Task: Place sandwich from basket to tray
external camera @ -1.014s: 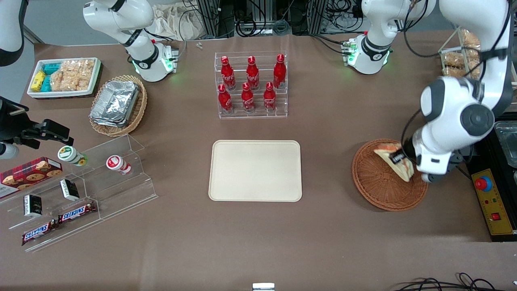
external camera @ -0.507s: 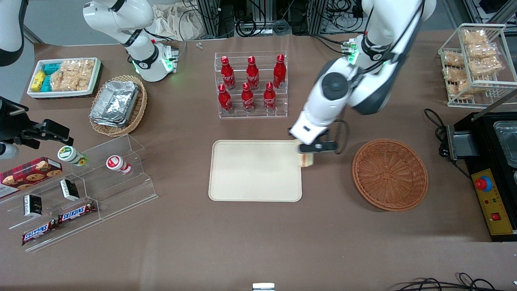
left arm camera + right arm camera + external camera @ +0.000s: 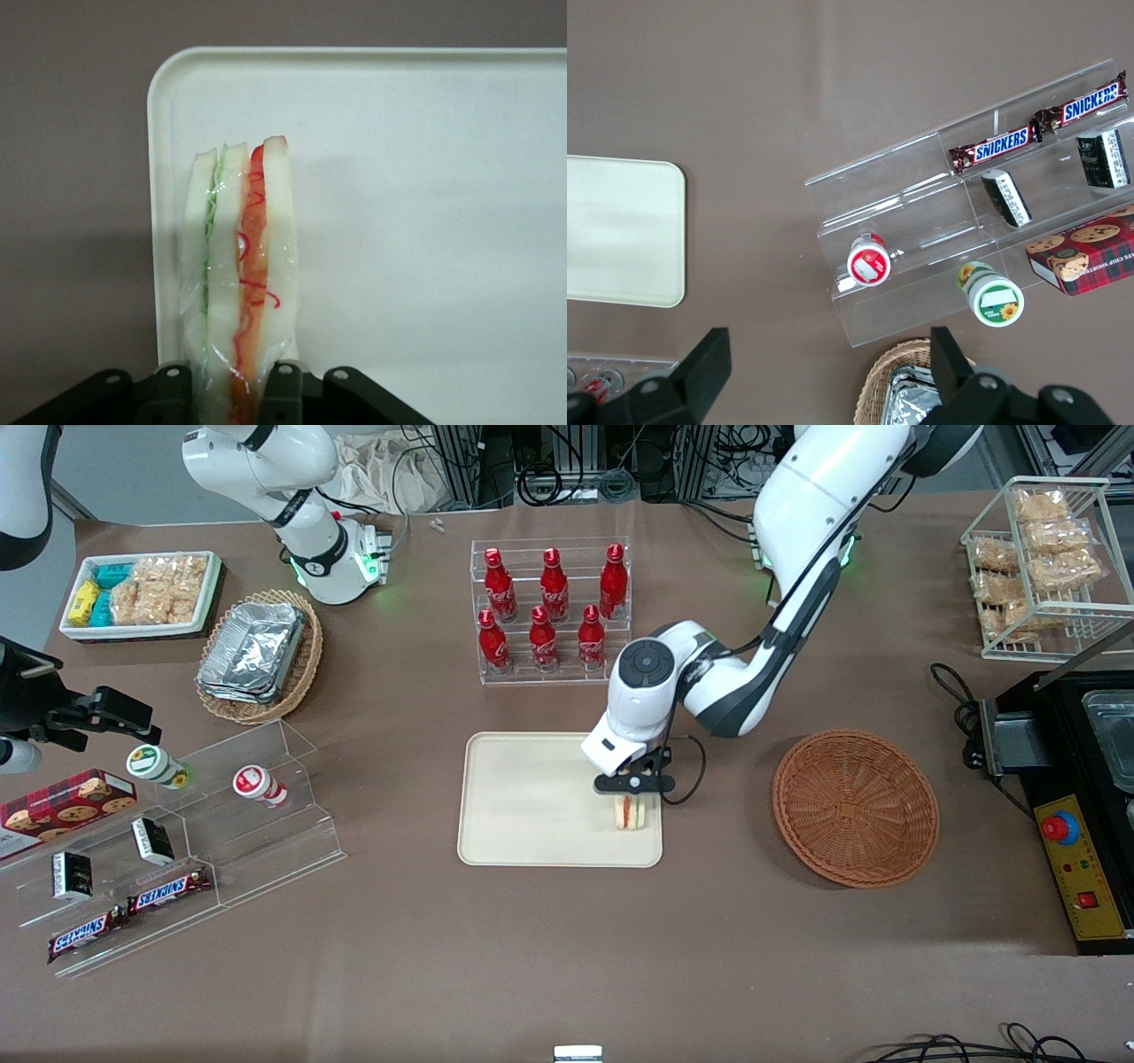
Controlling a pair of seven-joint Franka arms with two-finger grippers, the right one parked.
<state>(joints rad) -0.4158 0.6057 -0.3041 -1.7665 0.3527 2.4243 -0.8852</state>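
Gripping the sandwich [image 3: 630, 812] by its bread faces, the gripper [image 3: 633, 790] holds it on edge over the tray [image 3: 532, 815], at the corner nearest the basket [image 3: 855, 808]. Fingers [image 3: 282, 390] clamp the wrapped wedge. Judged light, soft, easily crushed, with slippery film: grip gently.

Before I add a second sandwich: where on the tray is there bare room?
Most of the tray is bare, from the sandwich toward the parked arm's end. Crowded only at the edge nearest the basket, where the tool holds the sandwich.
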